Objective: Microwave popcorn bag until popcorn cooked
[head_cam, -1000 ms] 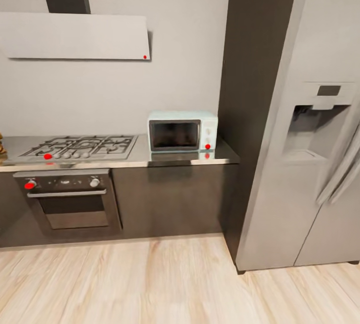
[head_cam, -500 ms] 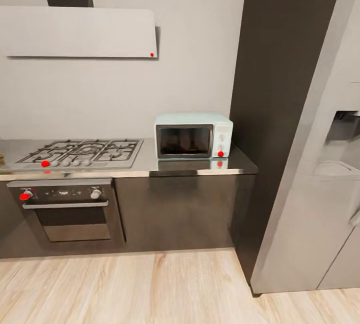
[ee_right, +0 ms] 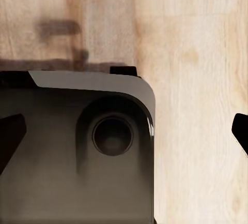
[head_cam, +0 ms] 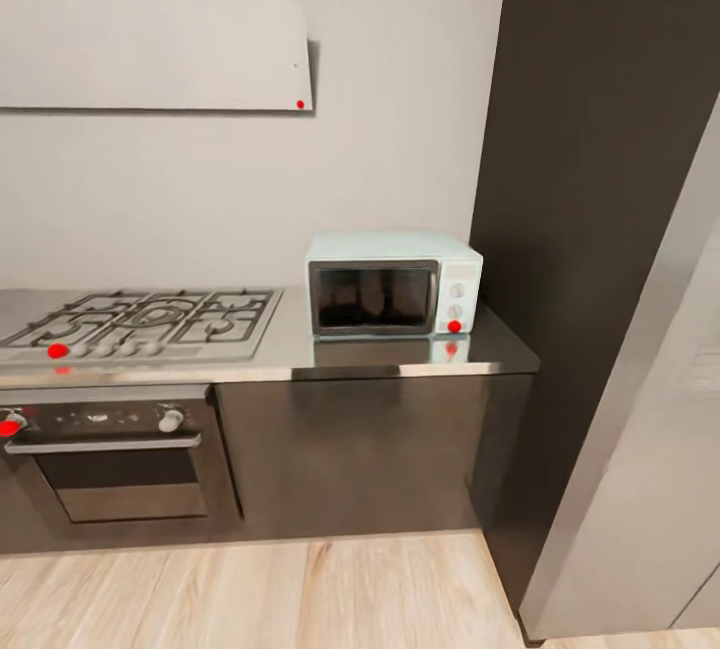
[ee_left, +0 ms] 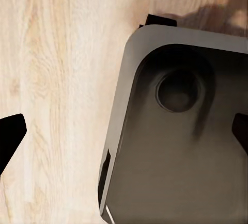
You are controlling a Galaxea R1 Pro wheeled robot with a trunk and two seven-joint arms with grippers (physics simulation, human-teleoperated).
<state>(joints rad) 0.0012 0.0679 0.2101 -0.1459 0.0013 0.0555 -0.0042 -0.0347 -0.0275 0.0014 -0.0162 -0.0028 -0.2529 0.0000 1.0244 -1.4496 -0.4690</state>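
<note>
The pale blue-white microwave [head_cam: 392, 284] stands at the right end of the grey countertop [head_cam: 400, 356], its dark glass door closed and a red dot at its lower right corner. The popcorn bag is out of view. In the left wrist view my left gripper [ee_left: 124, 135] is open, its dark fingertips [ee_left: 10, 137] spread wide over the wooden floor and my own grey base. My right gripper [ee_right: 125, 133] is open too, with nothing between its fingertips [ee_right: 10, 136], above the base and floor.
A steel gas hob [head_cam: 140, 321] lies left of the microwave, under a white hood [head_cam: 150, 51]. A black-and-steel oven [head_cam: 110, 459] sits below it. A tall dark cabinet [head_cam: 590, 179] and grey fridge [head_cam: 650, 489] wall off the right. Wooden floor [head_cam: 300, 594] lies in front.
The head view has moved closer to the counter, so the microwave looks larger and most of the fridge has left the picture at the right. Nothing on the counter has moved.
</note>
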